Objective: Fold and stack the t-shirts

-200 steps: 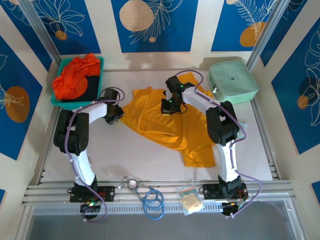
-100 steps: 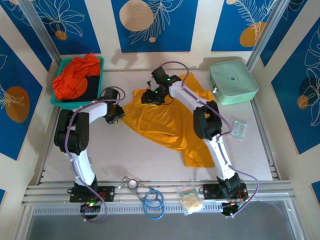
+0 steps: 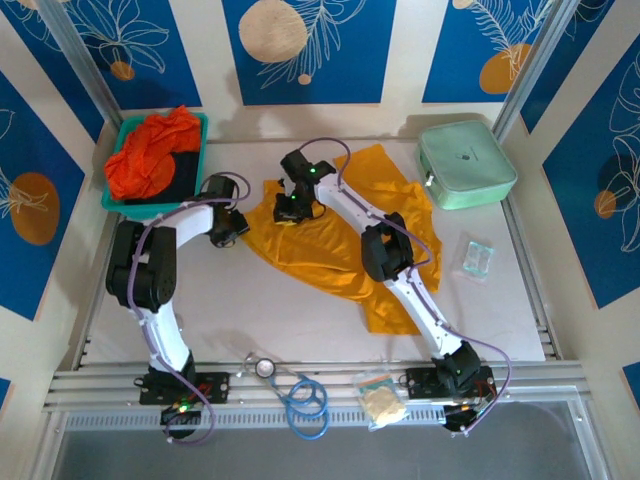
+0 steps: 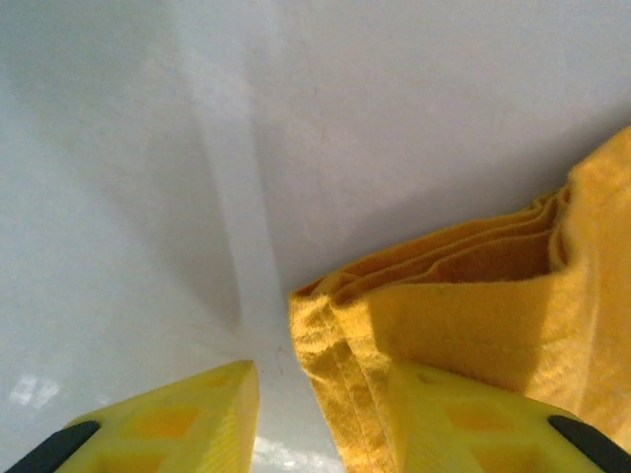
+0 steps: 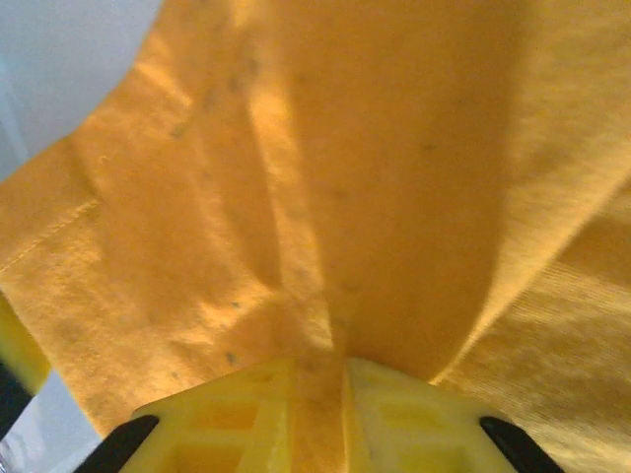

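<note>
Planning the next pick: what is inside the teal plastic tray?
Crumpled bright red-orange cloth t-shirts fill the teal plastic tray, beside a dark patch at its near side. Their number and whatever lies under them are covered.

Top camera overhead, looking down at whole table (image 3: 250, 300); wrist cameras close on mustard t-shirt (image 3: 310, 250), common to all

**Right gripper (image 5: 317, 374) pinching soft mustard-yellow cloth t-shirt (image 5: 394, 148)**

Its two yellow plastic fingers (image 5: 237, 404) are standing almost together, squeezing a raised ridge of the fabric. The cloth is fanning away from the pinch, and a smooth white tabletop (image 5: 59, 59) is showing at the upper left.
</note>
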